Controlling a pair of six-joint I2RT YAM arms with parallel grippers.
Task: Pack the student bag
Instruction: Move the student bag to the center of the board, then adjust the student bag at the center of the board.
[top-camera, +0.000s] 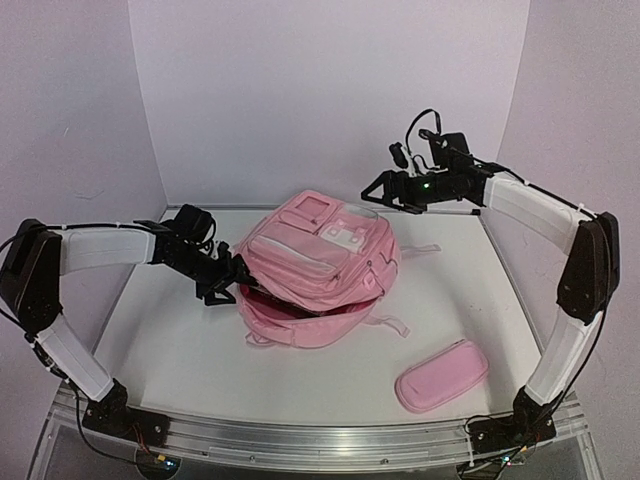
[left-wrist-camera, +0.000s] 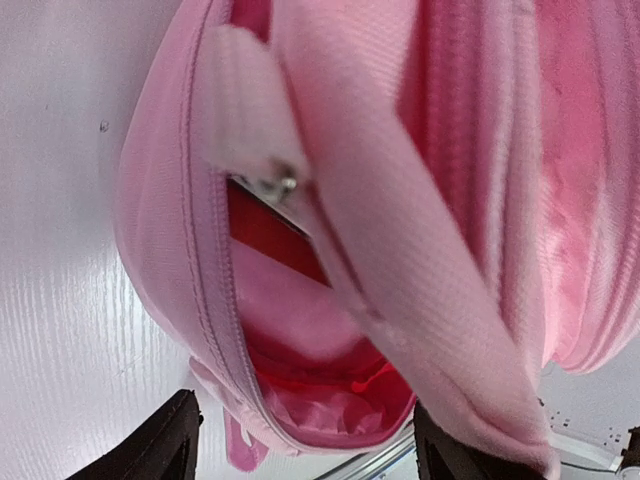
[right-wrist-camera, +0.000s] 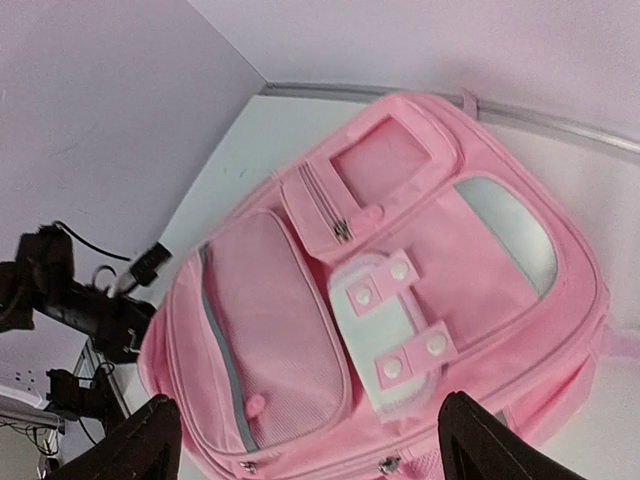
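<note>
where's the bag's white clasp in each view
Top external: the clasp is at picture centre, on the bag's upper front.
Left wrist: not in it; the bag's open side fills the picture.
Right wrist: lower centre.
Shared landmark: the pink bag itself.

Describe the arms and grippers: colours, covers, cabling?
Both arms match: the left arm and right arm wear white covers between black joint housings. The black two-finger left gripper and right gripper have angular black fingers. Thin black cables loop above the right wrist, beside a small green light. Black bases bolt to a ridged aluminium rail.
</note>
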